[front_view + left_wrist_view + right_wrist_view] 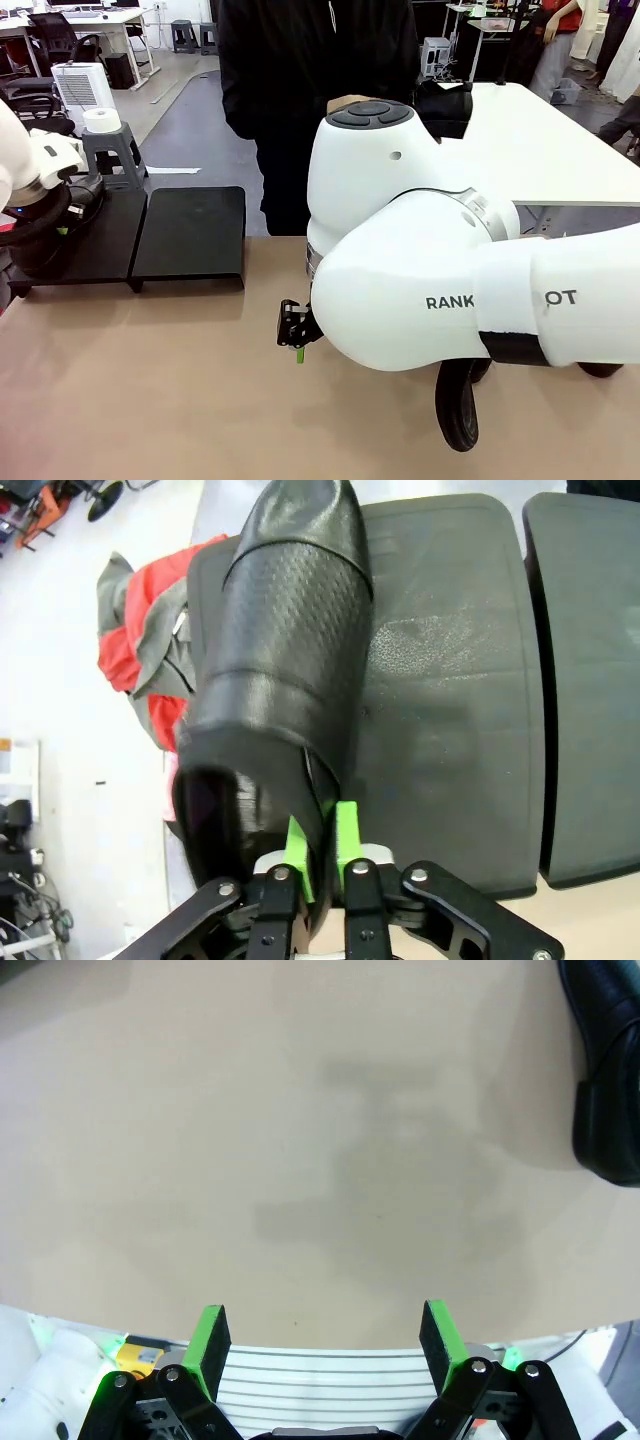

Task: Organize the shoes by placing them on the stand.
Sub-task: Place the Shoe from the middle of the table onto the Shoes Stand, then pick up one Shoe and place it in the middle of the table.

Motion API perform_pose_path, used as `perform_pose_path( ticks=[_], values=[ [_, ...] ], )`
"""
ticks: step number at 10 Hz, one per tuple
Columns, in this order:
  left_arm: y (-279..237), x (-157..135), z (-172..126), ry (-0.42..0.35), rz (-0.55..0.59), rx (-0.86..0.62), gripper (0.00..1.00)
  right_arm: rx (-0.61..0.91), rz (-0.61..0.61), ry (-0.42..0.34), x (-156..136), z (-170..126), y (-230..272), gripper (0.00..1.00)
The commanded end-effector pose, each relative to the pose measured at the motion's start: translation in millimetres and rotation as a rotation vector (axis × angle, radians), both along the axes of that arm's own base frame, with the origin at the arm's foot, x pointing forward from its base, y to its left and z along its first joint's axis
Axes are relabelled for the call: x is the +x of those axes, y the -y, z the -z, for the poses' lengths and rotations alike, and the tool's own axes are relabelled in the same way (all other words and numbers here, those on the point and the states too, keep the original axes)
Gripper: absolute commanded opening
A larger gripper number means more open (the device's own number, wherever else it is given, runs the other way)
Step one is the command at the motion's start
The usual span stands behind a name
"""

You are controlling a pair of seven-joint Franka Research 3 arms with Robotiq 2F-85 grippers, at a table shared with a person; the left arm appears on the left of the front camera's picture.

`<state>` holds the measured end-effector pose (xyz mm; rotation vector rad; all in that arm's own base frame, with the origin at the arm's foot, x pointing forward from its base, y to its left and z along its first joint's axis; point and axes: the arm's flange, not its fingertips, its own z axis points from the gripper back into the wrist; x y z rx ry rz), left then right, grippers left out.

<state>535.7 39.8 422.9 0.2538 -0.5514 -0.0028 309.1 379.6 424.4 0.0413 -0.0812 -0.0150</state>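
Shoe on stand, toe cropped, partly hides left gripper pads.

Someone in black is standing across the tan table. Paper roll sits on a grey stool, and there's a crumpled red-grey cloth too.

White arms — black grippers, green pads

The right arm is covering most of a table shoe in the front view. The left arm is hiding the left end of the stand. In the left wrist view, the top edge is cutting off the toe of the shoe on the stand.
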Motion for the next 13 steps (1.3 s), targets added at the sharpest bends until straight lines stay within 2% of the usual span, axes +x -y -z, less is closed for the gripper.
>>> perform_pose_path(
  ticks=[1,2,5,7,8,9,13],
  values=[
    [2,2,-6,0.009,-0.042,-0.002,0.67,0.018,-0.001,0.001,-3,1,3,1.00],
    [0,0,-9,0.014,-0.053,0.000,0.83,0.018,-0.001,0.001,-3,1,3,1.00],
    [1,-12,-29,0.057,-0.089,-0.040,0.83,0.018,-0.001,0.001,-3,1,3,1.00],
    [-1,-29,-61,0.163,-0.136,-0.071,0.83,0.018,-0.001,0.001,-3,1,3,1.00],
    [-3,-41,-73,0.198,-0.151,-0.043,0.83,0.018,-0.001,0.001,-3,1,3,1.00],
    [-2,-13,-50,0.108,-0.095,-0.049,0.83,0.018,-0.001,0.001,-3,1,3,1.00],
    [-2,-13,-50,0.108,-0.095,-0.049,0.83,0.018,-0.001,0.001,-3,1,3,1.00]
  ],
)
